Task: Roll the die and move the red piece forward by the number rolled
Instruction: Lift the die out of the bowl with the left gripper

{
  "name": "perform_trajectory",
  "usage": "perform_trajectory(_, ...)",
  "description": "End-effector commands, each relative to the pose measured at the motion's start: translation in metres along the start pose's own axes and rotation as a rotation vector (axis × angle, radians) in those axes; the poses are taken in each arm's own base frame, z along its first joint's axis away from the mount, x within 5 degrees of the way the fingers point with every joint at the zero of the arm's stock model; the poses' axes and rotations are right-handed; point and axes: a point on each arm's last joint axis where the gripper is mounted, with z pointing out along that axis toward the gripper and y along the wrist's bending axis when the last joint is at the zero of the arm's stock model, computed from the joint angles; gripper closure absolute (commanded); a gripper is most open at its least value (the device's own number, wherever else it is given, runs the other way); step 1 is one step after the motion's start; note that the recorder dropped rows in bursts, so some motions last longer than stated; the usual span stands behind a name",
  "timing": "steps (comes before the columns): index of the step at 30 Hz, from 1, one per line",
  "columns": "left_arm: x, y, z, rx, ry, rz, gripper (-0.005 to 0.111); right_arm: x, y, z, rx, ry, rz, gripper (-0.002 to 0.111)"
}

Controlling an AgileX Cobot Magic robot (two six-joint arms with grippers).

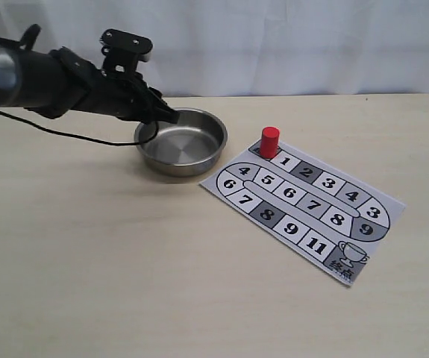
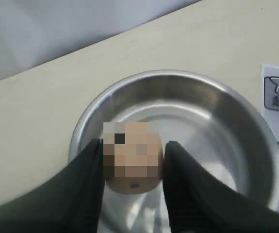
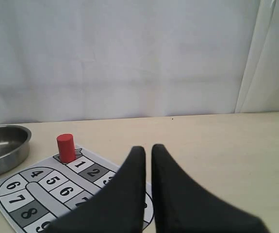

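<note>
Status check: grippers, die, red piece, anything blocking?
Left gripper shut on die, over steel bowl. Right gripper closed, empty. Red piece upright beside square 1. Nothing blocking.

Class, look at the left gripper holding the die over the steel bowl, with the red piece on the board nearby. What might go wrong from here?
1. The left gripper pinches the die near one side of the steel bowl, not over its middle. If dropped there, it may strike the rim and bounce out.
2. The red piece stands close to the bowl. An escaping die might knock it off its square.
</note>
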Motion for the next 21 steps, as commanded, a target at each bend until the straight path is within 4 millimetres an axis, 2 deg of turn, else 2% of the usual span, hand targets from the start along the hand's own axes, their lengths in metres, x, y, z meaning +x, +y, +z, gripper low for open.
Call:
perform_trajectory(1, -0.001, 0.001, -0.043, -0.03, -0.023, -0.003, 0.107, 0.001, -0.002, 0.003, 0.0, -0.001, 0.006, 0.104)
perform_trajectory(6, 0.018, -0.003, -0.083, -0.046, -0.005, -0.015, 0.107, 0.001, -0.002, 0.003, 0.0, -0.001, 0.006, 0.104)
perform_trajectory(11, 0.046, -0.004, -0.11, -0.093, 0.02, -0.05, 0.107, 0.001, -0.002, 0.003, 0.0, -0.001, 0.006, 0.104)
perform_trajectory(16, 0.079, -0.007, -0.116, -0.105, 0.1, -0.055, 0.107, 0.001, -0.002, 0.003, 0.0, -0.001, 0.006, 0.104)
perform_trajectory(21, 0.086, -0.01, -0.116, -0.083, 0.129, -0.082, 0.107, 0.001, -0.002, 0.003, 0.0, -0.001, 0.006, 0.104)
